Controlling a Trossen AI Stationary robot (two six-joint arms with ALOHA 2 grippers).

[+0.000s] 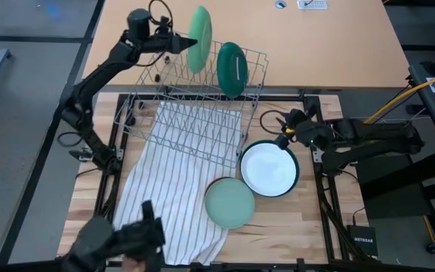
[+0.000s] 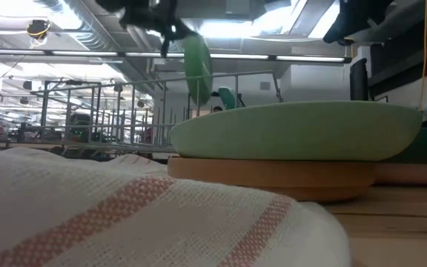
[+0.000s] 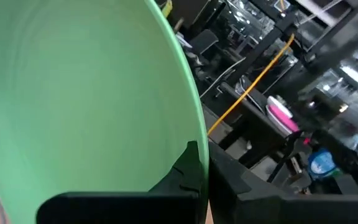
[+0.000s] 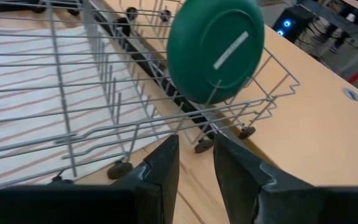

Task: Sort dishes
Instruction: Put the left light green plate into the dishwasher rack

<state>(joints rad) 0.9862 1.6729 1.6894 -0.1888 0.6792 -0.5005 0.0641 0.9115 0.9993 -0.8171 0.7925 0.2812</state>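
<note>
Left gripper [image 1: 181,44] clamps light green plate [image 1: 199,28] on edge, top centre, above rack [image 1: 195,113]; right gripper [image 1: 284,127] open, waits mid-right.

A lab or workshop: metal shelving [image 2: 87,111], ceiling strip lights [image 2: 221,58], loose cables [image 3: 247,87].
</note>
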